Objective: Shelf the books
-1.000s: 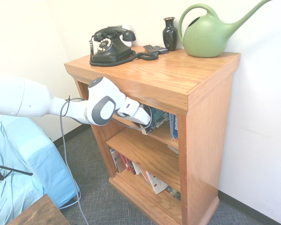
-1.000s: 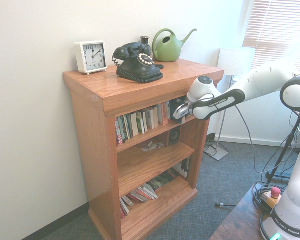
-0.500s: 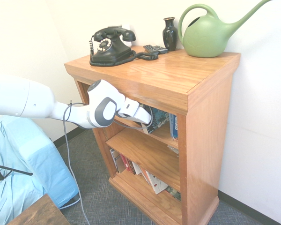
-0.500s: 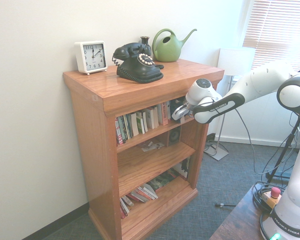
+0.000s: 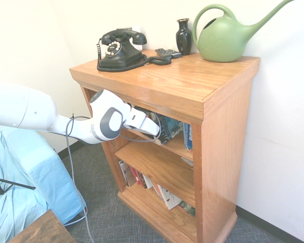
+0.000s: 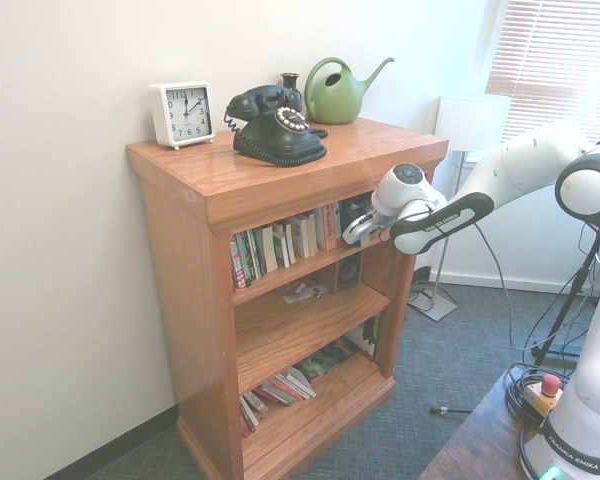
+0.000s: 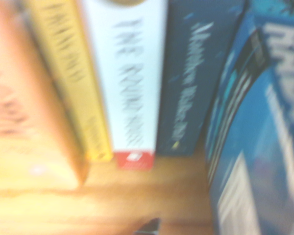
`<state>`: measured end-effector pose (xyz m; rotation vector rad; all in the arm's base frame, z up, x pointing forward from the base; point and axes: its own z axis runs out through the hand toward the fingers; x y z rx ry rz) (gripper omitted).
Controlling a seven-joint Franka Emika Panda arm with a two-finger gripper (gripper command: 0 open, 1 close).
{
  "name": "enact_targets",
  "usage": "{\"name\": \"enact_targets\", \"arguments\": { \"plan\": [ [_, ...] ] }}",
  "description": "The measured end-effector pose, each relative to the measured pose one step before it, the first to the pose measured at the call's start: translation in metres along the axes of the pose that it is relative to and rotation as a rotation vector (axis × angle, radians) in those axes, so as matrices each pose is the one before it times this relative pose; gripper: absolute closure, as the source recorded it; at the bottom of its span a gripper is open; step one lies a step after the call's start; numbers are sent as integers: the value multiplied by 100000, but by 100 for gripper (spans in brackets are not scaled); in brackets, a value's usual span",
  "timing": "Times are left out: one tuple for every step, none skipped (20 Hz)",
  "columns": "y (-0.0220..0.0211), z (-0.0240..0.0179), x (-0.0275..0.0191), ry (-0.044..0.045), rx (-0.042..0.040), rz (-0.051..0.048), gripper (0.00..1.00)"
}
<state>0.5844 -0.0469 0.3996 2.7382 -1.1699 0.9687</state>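
First exterior view: blue-teal paperback book (image 5: pixel 169 128), centre frame, upright on the honey wooden bookcase (image 5: pixel 220 131)'s top tier, directly ahead of the white arm's gripper (image 5: pixel 157 130); finger state cannot be told.

Second exterior view: gripper (image 6: pixel 355 229) at top tier's right end.

Wrist view: blue cover (image 7: pixel 255 137), frame right, beside upright spines.

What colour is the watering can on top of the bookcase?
Green; the watering can shows best in the first exterior view, standing on the bookcase top.
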Motion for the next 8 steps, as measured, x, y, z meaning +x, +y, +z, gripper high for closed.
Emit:
{"name": "enact_targets", "arguments": {
  "plan": [
    [334, -457, -569, -244, -168, 9, 0],
    [460, -540, -576, -262, -183, 67, 0],
    [537, -615, -649, -318, -163, 117, 0],
    [535, -603, -650, -344, -119, -33, 0],
    [557, -614, -684, -464, -80, -212, 0],
    [574, -550, -662, -490, -139, -266, 0],
    [566, -487, -609, -415, -146, -88, 0],
    [583, -501, -535, -393, -52, 183, 0]
  ]
}}
